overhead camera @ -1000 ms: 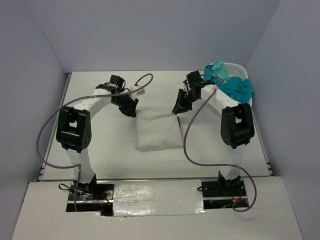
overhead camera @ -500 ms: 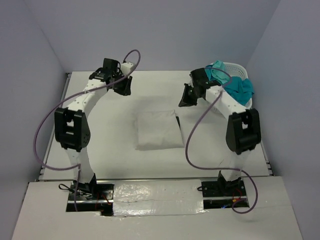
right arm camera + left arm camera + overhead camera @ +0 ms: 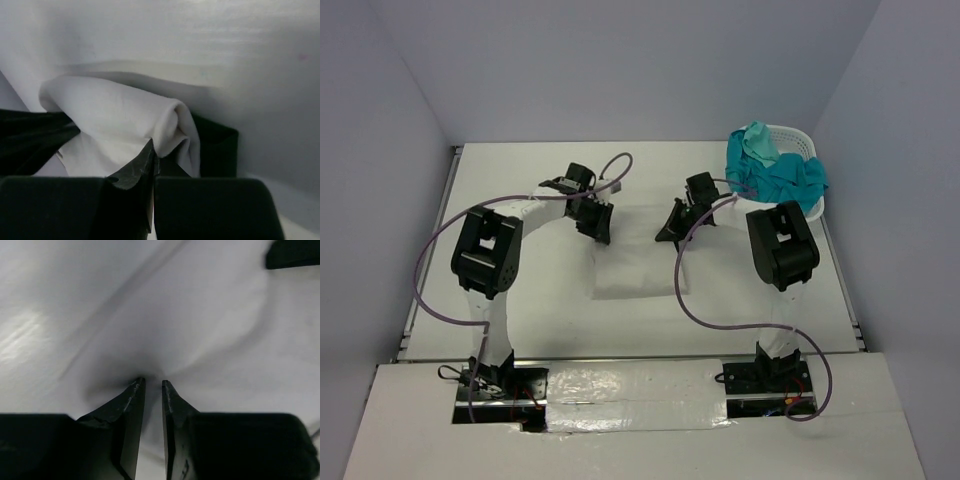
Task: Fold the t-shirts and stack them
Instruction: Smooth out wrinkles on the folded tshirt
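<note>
A folded white t-shirt lies flat at mid-table. My left gripper is down on its far left corner. In the left wrist view its jaws stand a narrow gap apart, and the white cloth puckers at the left gripper. My right gripper is at the far right corner. In the right wrist view the right gripper is shut on a raised fold of the white t-shirt. Teal t-shirts hang bunched over the basket at the back right.
The white lattice laundry basket stands at the table's far right corner, against the side wall. Purple cables loop off both arms over the table. A silver-taped front edge runs between the arm bases.
Both grippers have come back from the far side of the table and dropped onto the white t-shirt's far corners. The right gripper has shut on the cloth.
</note>
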`<action>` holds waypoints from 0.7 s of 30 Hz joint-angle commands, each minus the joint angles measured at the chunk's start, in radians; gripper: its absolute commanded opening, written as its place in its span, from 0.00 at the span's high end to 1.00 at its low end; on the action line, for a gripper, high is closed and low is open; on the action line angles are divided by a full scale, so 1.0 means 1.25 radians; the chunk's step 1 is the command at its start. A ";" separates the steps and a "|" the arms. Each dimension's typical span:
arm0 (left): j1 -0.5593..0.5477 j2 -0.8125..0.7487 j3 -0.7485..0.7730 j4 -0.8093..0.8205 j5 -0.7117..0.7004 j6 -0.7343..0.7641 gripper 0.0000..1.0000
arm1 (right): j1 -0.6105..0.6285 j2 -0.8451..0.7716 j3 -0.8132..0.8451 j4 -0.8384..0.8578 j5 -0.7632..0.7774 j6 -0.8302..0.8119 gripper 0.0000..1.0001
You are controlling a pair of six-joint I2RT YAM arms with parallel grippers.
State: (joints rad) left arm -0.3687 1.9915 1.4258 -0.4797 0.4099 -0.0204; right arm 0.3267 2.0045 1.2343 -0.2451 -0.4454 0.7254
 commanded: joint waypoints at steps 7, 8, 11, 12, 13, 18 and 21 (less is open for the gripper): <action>0.067 0.043 0.015 0.098 -0.067 -0.019 0.63 | -0.049 0.040 0.015 0.073 0.065 0.028 1.00; 0.070 0.044 0.019 0.100 -0.070 -0.018 0.62 | -0.052 0.040 0.036 0.062 0.073 0.024 1.00; 0.085 0.070 0.063 0.095 -0.114 -0.006 0.61 | -0.063 0.040 0.078 0.021 0.095 -0.001 1.00; 0.101 0.078 0.101 0.089 -0.122 -0.003 0.61 | -0.074 0.037 0.083 0.013 0.099 -0.006 1.00; 0.107 0.086 0.124 0.065 -0.138 0.003 0.61 | -0.077 0.027 0.094 -0.001 0.103 -0.016 1.00; 0.117 -0.044 0.177 0.032 -0.151 0.048 0.60 | -0.066 -0.078 0.133 -0.092 0.152 -0.099 1.00; 0.083 -0.184 0.113 0.026 -0.110 0.064 0.58 | -0.043 -0.194 0.091 -0.136 0.191 -0.126 0.98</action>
State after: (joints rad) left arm -0.2165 1.9736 1.5845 -0.4324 0.2321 0.0193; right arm 0.2352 1.9503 1.3464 -0.3489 -0.2737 0.6418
